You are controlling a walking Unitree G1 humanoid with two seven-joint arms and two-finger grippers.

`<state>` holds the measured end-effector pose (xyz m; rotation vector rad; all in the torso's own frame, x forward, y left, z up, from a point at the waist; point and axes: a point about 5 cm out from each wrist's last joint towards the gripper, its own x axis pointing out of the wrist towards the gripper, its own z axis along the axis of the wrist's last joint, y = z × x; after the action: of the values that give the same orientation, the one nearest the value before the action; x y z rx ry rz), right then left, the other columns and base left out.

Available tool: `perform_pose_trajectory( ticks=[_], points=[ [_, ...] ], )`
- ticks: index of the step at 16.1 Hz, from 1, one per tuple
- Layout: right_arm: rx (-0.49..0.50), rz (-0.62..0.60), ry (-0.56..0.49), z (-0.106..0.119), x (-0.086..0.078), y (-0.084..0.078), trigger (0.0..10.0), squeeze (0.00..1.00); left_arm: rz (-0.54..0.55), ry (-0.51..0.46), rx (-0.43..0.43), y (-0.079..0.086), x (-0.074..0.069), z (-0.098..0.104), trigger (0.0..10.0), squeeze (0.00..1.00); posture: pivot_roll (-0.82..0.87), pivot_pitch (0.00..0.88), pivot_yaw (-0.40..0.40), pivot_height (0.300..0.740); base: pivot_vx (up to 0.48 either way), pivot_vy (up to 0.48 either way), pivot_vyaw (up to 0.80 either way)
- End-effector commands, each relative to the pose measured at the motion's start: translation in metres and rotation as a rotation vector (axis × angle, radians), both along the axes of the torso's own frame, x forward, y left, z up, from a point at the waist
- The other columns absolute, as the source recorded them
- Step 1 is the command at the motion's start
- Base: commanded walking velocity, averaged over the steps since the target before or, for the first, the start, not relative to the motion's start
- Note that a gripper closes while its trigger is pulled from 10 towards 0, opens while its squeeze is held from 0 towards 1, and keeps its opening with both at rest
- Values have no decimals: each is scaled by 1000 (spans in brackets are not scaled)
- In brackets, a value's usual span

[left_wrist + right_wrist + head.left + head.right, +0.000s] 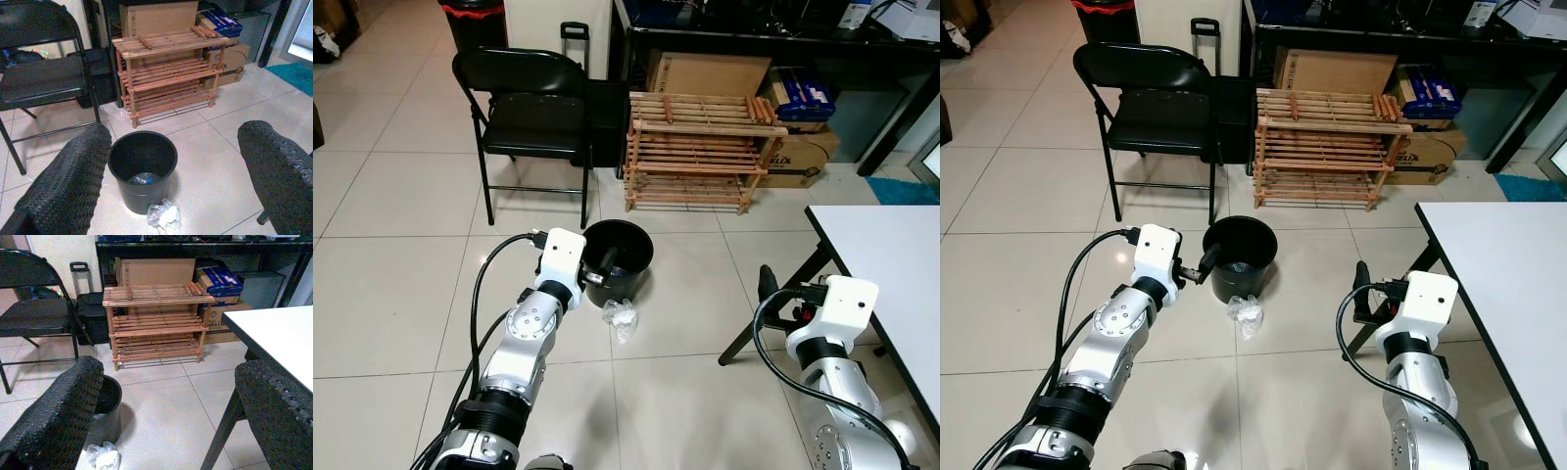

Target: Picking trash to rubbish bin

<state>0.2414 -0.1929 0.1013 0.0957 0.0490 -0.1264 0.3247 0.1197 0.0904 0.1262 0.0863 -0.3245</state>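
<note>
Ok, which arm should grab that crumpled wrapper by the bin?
Probably left. The left gripper is open beside the bin, still short of the wrapper. The right gripper is farther off, by the table.

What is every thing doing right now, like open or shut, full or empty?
Left claw: open, empty, near the bin.
Right claw: open, empty.
Black bin: upright, something small at its bottom.
Crumpled plastic trash: on the floor by the bin.
Folding chair: unfolded, seat bare.
Wooden rack: standing.
</note>
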Motion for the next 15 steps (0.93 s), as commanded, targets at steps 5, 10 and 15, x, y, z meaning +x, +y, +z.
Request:
perform_pose_trajectory(
  ticks=[5, 10, 15],
  points=[
    [0, -34, 3, -2, -2, -6, 10000, 0, -16, 5, 5, -6, 2, 2, 10000, 0, 185, 72, -74, 740, 0, 0, -281],
    [12, -55, 8, -4, -5, -6, 10000, 0, -34, 2, -11, -13, 10, 10, 10000, 0, 174, 70, -61, 740, 0, 0, -750],
    [8, -42, 8, -3, -4, -1, 10000, 0, -39, -28, -50, -20, 15, 20, 10000, 0, 169, 60, -67, 740, 0, 0, -754]
  ],
)
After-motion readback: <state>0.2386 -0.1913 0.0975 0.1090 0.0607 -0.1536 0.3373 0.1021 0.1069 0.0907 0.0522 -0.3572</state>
